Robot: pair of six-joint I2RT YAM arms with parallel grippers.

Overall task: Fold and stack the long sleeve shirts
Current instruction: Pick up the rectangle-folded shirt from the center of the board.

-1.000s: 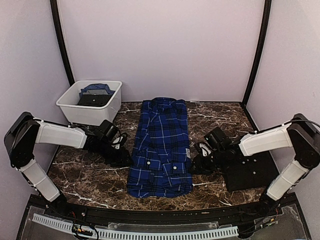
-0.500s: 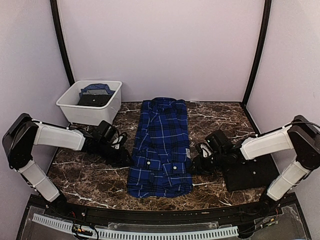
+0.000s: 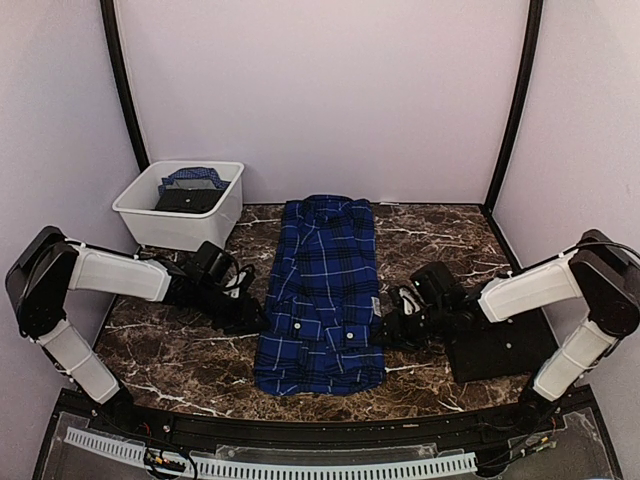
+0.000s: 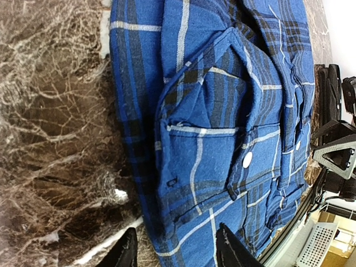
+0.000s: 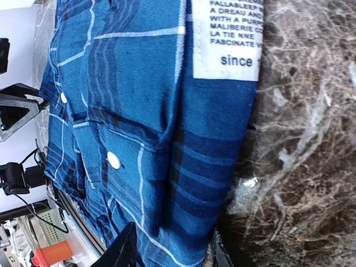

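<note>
Royal-blue plaid, the long sleeve shirt point(image 3: 320, 290) lies flat and lengthwise between my two grippers, folded into a narrow panel, collar at the far end. It has not shifted over the last second.

The left gripper point(image 3: 248, 314) sits low at the shirt's left edge. In its wrist view the fingers point(image 4: 127, 253) stand apart, released, with the cloth edge and a buttoned sleeve cuff point(image 4: 200, 161) just ahead of them. This arm has barely moved.

The right gripper point(image 3: 390, 328) has crept a little nearer to the shirt's right edge. Its fingers point(image 5: 123, 250) are also spread and clamp nothing, the folded edge running between them, and a white printed label point(image 5: 225, 39) shows farther along the cloth.

Behind the right gripper, under that arm, the black shirt point(image 3: 505, 345) rests folded on the marble table point(image 3: 170, 350). Well beyond the left gripper stands the white tub point(image 3: 140, 215), with more garments inside.
</note>
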